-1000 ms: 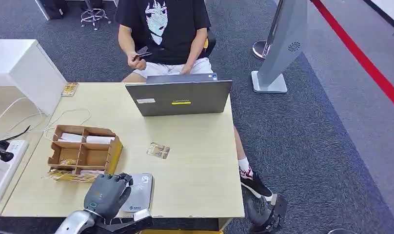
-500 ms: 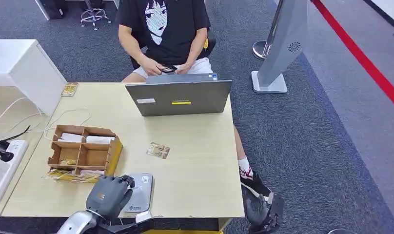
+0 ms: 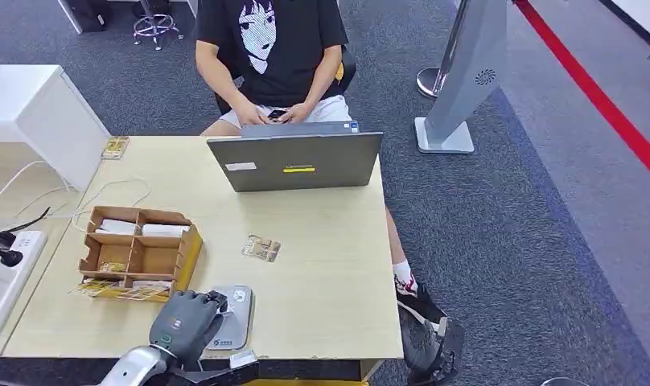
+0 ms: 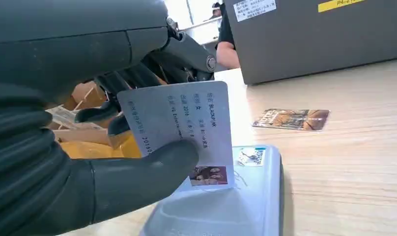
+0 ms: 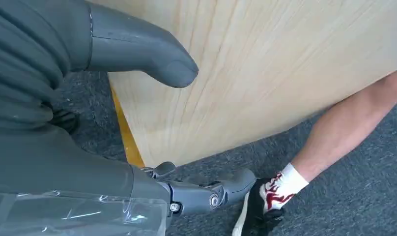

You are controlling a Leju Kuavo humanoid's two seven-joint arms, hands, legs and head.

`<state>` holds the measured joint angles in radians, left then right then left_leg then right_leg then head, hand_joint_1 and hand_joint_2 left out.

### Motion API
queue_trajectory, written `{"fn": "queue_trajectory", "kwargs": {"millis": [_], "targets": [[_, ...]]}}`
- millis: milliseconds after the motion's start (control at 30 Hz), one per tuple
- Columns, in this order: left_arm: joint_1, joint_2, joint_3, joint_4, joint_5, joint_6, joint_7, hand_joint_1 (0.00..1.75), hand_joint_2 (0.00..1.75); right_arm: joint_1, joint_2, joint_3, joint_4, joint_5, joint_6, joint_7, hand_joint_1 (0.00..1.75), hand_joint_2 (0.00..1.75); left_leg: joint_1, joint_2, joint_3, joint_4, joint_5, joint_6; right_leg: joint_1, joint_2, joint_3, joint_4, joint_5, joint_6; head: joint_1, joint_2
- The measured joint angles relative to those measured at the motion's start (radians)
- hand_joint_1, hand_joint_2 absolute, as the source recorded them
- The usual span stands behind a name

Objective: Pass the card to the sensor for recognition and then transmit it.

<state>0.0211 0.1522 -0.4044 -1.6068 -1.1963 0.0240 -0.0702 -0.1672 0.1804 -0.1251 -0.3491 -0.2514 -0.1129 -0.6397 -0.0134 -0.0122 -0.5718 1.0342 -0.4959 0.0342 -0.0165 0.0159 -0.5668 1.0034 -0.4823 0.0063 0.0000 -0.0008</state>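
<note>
Currently our left hand (image 4: 88, 147) pinches the ID card (image 4: 182, 132) just above the grey card reader (image 4: 226, 206); a loose thumb grip could drop it, while our right hand (image 5: 137, 123) hangs open, holding nothing.

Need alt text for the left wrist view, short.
The robot's left hand holds a white printed card upright just above a grey sensor pad on a wooden table. Another card lies flat beyond, before a laptop.

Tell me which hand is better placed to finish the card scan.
Left. The left hand already pinches the card right above the grey sensor. The right hand holds nothing and hangs off the table's edge, over the carpet.
</note>
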Motion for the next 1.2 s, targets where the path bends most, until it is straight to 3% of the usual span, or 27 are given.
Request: {"fn": "queue_trajectory", "kwargs": {"millis": [467,500,533,800,1000,1200], "targets": [[-0.012,0.024,0.018,-0.053,-0.01,0.044,0.01,1.75,1.75,0.002,0.0,-0.018,-0.001,0.008,0.013,0.001,0.0,1.75,0.0,0.0,0.0,0.0,0.0,0.0,0.0,0.0,0.0,0.0,0.0,0.0,0.0,0.0],[-0.053,0.066,0.049,-0.108,-0.103,0.081,0.039,1.75,1.75,0.007,0.001,-0.026,-0.007,0.026,0.024,0.01,0.0,1.75,0.001,0.0,0.0,0.0,0.0,0.0,0.0,0.0,0.0,0.0,0.0,0.0,0.0,0.0],[-0.112,0.123,0.101,-0.126,-0.096,0.081,0.037,1.75,1.75,0.009,0.006,-0.03,-0.015,0.045,0.026,0.011,0.0,1.75,0.001,0.0,0.0,0.0,0.001,-0.001,0.001,0.0,0.0,0.001,0.0,-0.001,0.0,0.0],[-0.237,0.253,0.21,-0.095,-0.094,0.069,0.005,1.75,1.75,0.012,0.015,-0.031,-0.036,0.075,0.041,0.011,0.0,1.75,0.002,0.0,0.0,0.0,0.001,-0.001,0.001,0.0,0.0,0.001,0.0,-0.001,0.0,0.0],[-0.294,0.317,0.248,-0.035,-0.095,0.059,0.006,1.75,1.75,0.012,0.024,-0.031,-0.042,0.076,0.041,0.014,0.0,1.75,0.002,0.001,0.0,0.0,0.001,-0.001,0.001,0.001,0.0,0.001,0.0,-0.001,0.0,0.0],[-0.3,0.338,0.276,0.004,-0.071,0.067,0.008,1.75,1.75,0.018,0.033,-0.034,-0.056,0.079,0.04,0.017,0.0,1.75,0.002,0.001,0.0,0.0,0.001,-0.001,0.001,0.001,-0.001,0.001,0.0,-0.001,0.0,0.0]]}}
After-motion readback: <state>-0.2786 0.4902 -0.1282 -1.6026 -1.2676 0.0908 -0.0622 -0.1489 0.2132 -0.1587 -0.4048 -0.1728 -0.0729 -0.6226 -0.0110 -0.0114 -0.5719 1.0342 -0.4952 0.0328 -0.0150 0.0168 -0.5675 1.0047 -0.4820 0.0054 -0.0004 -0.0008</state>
